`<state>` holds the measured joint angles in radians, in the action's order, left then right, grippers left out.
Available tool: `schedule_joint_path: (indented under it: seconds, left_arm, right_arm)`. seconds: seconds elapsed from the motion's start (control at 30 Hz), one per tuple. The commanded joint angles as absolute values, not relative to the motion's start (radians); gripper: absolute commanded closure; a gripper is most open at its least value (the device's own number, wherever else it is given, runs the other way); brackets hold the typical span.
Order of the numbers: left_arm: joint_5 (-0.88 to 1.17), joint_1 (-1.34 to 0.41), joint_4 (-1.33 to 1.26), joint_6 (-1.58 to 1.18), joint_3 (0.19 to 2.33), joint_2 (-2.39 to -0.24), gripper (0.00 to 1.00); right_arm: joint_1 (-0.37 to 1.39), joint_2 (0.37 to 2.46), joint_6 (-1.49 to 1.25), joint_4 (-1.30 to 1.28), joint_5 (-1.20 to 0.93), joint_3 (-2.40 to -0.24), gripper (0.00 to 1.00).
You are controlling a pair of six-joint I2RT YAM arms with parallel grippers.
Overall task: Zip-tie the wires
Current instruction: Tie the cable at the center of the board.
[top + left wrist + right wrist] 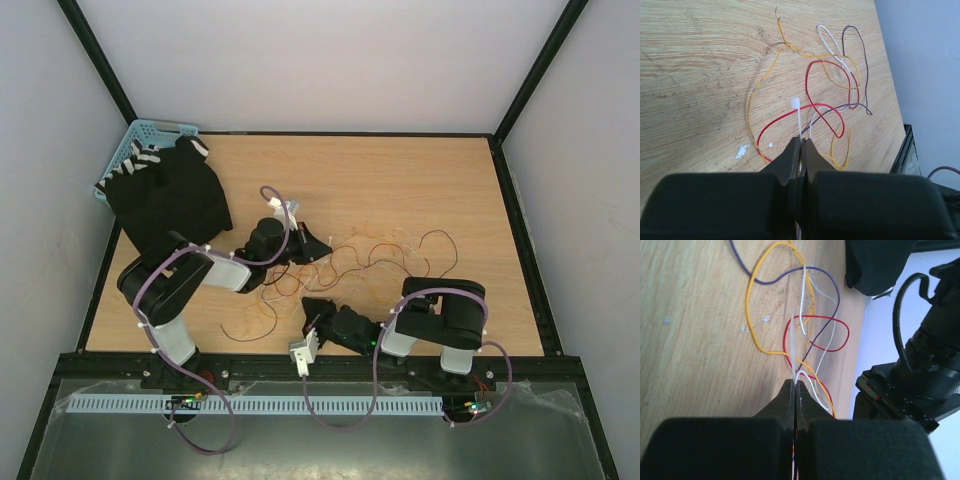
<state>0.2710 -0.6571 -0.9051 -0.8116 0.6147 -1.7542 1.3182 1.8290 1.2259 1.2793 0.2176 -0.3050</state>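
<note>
A pale wooden tabletop (400, 180) inside white walls carries one blue basket (135, 140) and one black cloth (175, 195) at its far left corner. The wires (370, 260), a loose tangle in four colours (red, orange, white, purple), lie mid-table between my two claws. My left claw (801, 142) is clamped on the single white zip tie (798, 117), while my right claw (795, 382) is pinched closed with thin white strands at its tips, wire or tie I cannot tell.
</note>
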Motion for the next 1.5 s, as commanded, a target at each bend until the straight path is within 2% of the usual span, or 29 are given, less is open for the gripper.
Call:
schedule_joint_path:
  seconds: [0.0, 0.17, 0.37, 0.6, 0.97, 1.47]
  left_arm:
    - [0.294, -0.66, -0.932, -0.79, 0.639, -1.752, 1.0]
    - [0.314, -0.657, -0.931, -0.772, 0.631, -1.737, 1.0]
    - [0.339, -0.654, -0.976, -0.753, 0.603, -1.731, 1.0]
    - [0.403, -0.652, -1.116, -0.74, 0.576, -1.767, 1.0]
    - [0.449, -0.652, -1.18, -0.601, 0.532, -1.738, 1.0]
    - [0.509, -0.65, -1.327, -0.424, 0.446, -1.713, 1.0]
  right_arm:
    - [1.328, 1.765, 1.067, 1.252, 0.214, -0.31, 1.0]
    - [1.306, 1.658, 0.859, 1.055, 0.142, -0.327, 1.0]
    - [1.219, 1.539, 0.612, 0.957, -0.007, -0.31, 1.0]
    - [1.14, 1.441, 0.384, 0.939, -0.081, -0.283, 1.0]
    - [1.007, 1.322, 0.051, 0.992, -0.183, -0.181, 1.0]
    - [0.871, 1.309, -0.103, 1.015, -0.317, -0.159, 1.0]
